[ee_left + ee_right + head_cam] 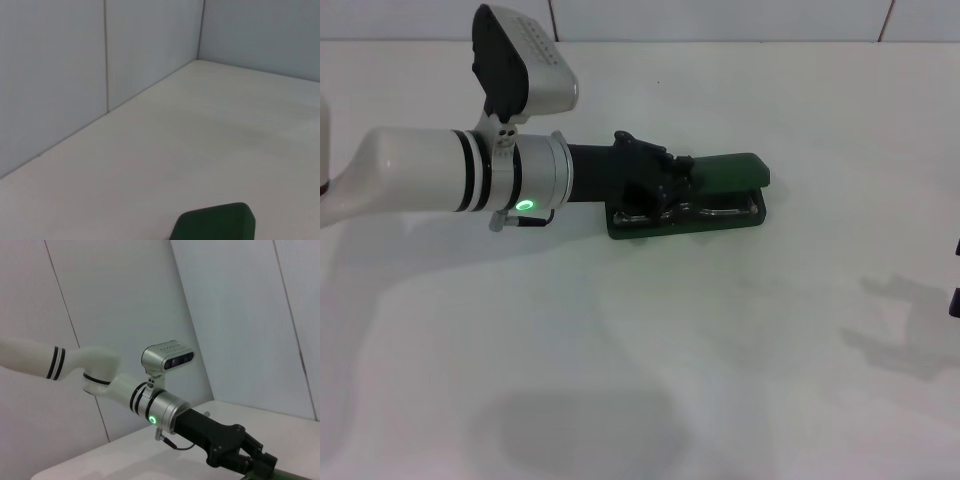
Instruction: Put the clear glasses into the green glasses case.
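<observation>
The green glasses case (720,172) lies open on the white table, its lid raised at the back. Inside the lower tray lie the clear glasses (731,211), showing as pale glints on either side of my left gripper (667,192). That gripper reaches in from the left and sits low over the middle of the tray, hiding the glasses' bridge. A corner of the case's lid (215,223) shows in the left wrist view. The right wrist view shows the left arm (165,412) from the side. My right gripper (956,300) is a dark sliver parked at the right edge.
The white table (720,350) spreads around the case, with grey walls (60,75) behind it. Shadows of the arms fall on the table in front and to the right.
</observation>
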Controlling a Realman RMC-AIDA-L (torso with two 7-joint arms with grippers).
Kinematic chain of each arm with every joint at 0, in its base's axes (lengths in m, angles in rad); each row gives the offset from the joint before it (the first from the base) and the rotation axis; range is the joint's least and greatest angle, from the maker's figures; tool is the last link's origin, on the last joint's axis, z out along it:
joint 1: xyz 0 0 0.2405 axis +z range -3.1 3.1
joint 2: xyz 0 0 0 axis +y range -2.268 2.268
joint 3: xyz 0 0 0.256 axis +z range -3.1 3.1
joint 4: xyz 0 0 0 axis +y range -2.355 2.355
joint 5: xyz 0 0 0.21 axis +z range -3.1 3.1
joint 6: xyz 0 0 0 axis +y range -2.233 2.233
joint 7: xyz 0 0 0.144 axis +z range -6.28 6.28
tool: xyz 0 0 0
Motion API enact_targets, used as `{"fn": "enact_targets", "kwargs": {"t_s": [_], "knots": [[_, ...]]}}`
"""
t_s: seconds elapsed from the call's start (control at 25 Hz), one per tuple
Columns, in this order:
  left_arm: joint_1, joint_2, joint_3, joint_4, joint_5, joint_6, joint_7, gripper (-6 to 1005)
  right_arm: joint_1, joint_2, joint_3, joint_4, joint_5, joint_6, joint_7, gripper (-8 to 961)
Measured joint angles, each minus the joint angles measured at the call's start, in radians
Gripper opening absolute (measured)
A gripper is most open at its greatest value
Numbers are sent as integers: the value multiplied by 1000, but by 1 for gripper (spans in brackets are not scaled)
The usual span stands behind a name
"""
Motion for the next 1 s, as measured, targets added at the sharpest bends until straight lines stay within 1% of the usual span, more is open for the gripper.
{"fn": "enact_targets", "kwargs": {"t_s": [0.48,0.6,0.72,0.84,1.0], "knots": [[27,-1,41,-4,-5,52,-2,218,0,0,-1,1,0,2,0,738],[31,-2,41,16,-22,104,-3,225,-3,0,0,1,0,3,0,737],[44,3,41,62,-40,190,-14,231,-9,0,0,1,-2,4,0,737],[89,9,41,149,-36,316,-56,238,-10,-1,0,1,-5,3,0,737],[203,17,35,283,-30,524,-70,247,-8,-2,-1,-2,-5,-5,0,737]]}}
